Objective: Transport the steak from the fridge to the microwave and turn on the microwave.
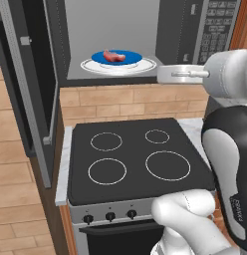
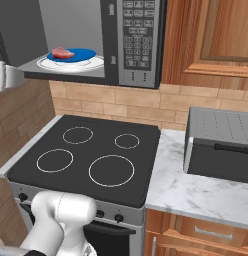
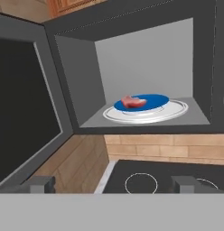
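The gripper (image 3: 113,184) is spread wide and holds nothing, hanging outside the microwave (image 3: 132,72). At nine o'clock its door (image 3: 23,103) stands swung open. At twelve o'clock the steak (image 3: 133,102) lies on a blue plate (image 3: 152,100) inside, above the stove (image 1: 138,154).
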Robot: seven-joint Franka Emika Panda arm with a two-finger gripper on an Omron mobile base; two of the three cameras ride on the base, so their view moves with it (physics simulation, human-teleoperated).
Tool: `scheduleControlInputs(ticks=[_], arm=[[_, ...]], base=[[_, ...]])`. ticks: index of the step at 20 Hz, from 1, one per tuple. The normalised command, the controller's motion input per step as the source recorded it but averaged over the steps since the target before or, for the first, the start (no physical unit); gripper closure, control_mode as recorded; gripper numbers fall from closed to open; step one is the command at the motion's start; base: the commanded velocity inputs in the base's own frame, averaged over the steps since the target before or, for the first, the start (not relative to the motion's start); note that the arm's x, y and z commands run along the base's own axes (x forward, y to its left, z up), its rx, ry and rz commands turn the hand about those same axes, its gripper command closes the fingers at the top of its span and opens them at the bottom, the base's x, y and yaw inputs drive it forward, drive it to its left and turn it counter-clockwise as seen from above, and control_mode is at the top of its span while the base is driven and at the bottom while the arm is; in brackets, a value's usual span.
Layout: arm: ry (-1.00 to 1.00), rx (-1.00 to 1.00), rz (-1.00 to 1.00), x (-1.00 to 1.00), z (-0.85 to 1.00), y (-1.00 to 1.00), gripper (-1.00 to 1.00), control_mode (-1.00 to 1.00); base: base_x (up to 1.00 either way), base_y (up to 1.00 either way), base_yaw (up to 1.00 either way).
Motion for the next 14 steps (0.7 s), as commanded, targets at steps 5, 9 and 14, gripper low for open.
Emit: scheduleControlInputs(ticks=[5,9,14], arm=[[0.05,0.0,0.0,-0.42,0.0,-0.12,-1.0,-1.0],[0.11,0.0,0.0,-0.32,0.0,-0.04,-1.0,-1.0],[0.1,0.0,0.0,-0.31,0.0,-0.09,-1.0,-1.0]], base=[[0.0,0.0,0.0],[0.0,0.0,0.0],[0.0,0.0,0.0]])
